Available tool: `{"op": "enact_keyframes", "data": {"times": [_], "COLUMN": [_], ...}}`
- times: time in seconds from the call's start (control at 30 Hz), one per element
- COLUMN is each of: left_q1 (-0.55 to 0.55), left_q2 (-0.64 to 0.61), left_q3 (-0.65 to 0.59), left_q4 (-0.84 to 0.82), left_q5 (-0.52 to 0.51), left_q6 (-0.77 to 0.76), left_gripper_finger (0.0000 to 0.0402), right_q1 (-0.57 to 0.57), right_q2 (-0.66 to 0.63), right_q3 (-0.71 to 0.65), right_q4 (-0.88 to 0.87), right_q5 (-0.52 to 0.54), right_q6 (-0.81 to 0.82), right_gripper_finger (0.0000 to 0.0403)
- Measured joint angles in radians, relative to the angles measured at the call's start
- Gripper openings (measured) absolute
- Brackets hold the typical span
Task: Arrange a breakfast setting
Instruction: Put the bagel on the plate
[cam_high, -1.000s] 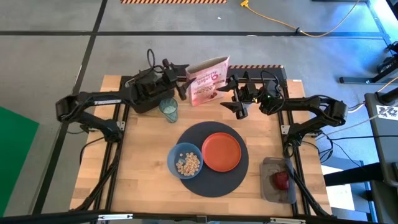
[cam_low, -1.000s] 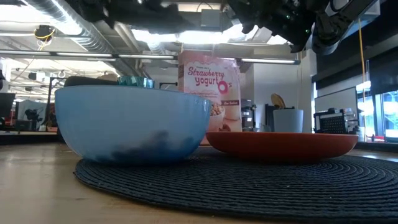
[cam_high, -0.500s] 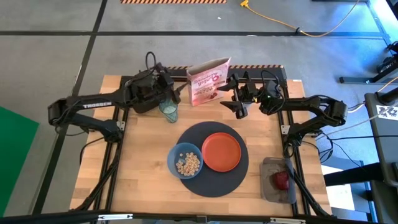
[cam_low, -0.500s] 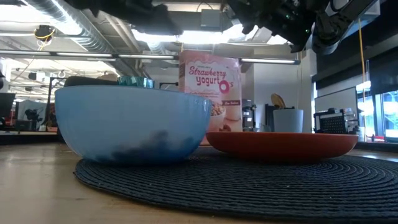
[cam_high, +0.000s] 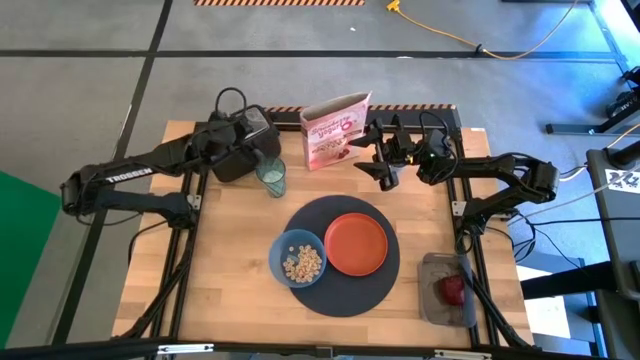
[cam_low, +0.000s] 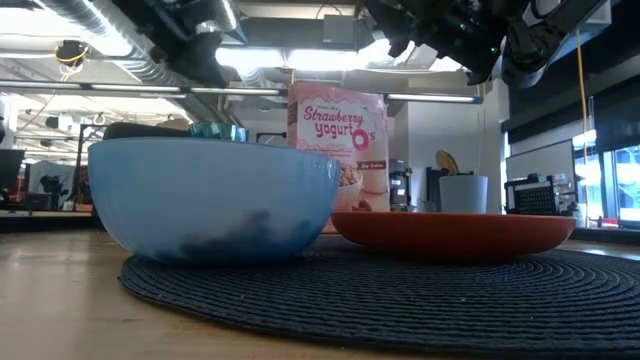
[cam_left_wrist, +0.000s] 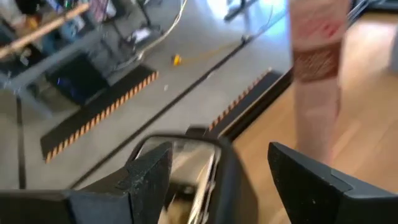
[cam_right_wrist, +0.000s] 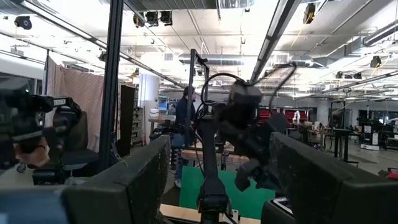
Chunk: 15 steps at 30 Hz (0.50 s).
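Observation:
A round dark-grey mat (cam_high: 345, 290) lies mid-table. On it stand a blue bowl (cam_high: 297, 258) holding cereal and an orange plate (cam_high: 356, 243), side by side; both also show in the low view, the bowl (cam_low: 215, 200) and the plate (cam_low: 455, 232). A pale-green glass (cam_high: 271, 176) stands upright on the wood, left of a pink cereal box (cam_high: 335, 130). A small red apple (cam_high: 452, 290) lies in a grey tray. My left gripper (cam_high: 258, 128) is open and empty, just beyond the glass; in its wrist view (cam_left_wrist: 214, 180) the fingers stand apart. My right gripper (cam_high: 380, 160) is open and empty (cam_right_wrist: 217, 186), right of the box. Toast is out of view; a wooden spoon stands in a light cup behind the plate.
The grey tray (cam_high: 430, 270) sits at the table's near right corner. The cereal box (cam_low: 337, 150) stands upright near the far edge between both grippers. Bare wood (cam_high: 230, 280) lies left of the mat. A person stands in the room beyond (cam_right_wrist: 185, 124).
My left gripper has drawn back from the cereal box toward the table's left edge, passing beyond the glass, and has turned toward the far edge. The box, the glass and the right arm have stayed where they were.

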<state>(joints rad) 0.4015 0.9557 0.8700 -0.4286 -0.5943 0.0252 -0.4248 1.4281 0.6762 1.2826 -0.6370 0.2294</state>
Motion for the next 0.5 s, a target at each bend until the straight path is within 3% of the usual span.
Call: {"op": "enact_keyframes", "data": {"times": [0.27, 0.5], "left_q1": [0.148, 0.269], "left_q2": [-0.009, -0.009], "left_q3": [0.0, 0.0], "left_q4": [-0.163, -0.201], "left_q5": [0.153, 0.277], "left_q6": [-0.091, -0.071], "left_gripper_finger": [0.025, 0.025], "right_q1": [0.0, 0.0], "right_q2": [0.0, 0.0], "right_q3": [0.0, 0.0], "right_q4": [0.001, -0.001], "right_q5": [-0.01, -0.052], "right_q6": [0.014, 0.035], "right_gripper_finger": [0.0263, 0.0263]}}
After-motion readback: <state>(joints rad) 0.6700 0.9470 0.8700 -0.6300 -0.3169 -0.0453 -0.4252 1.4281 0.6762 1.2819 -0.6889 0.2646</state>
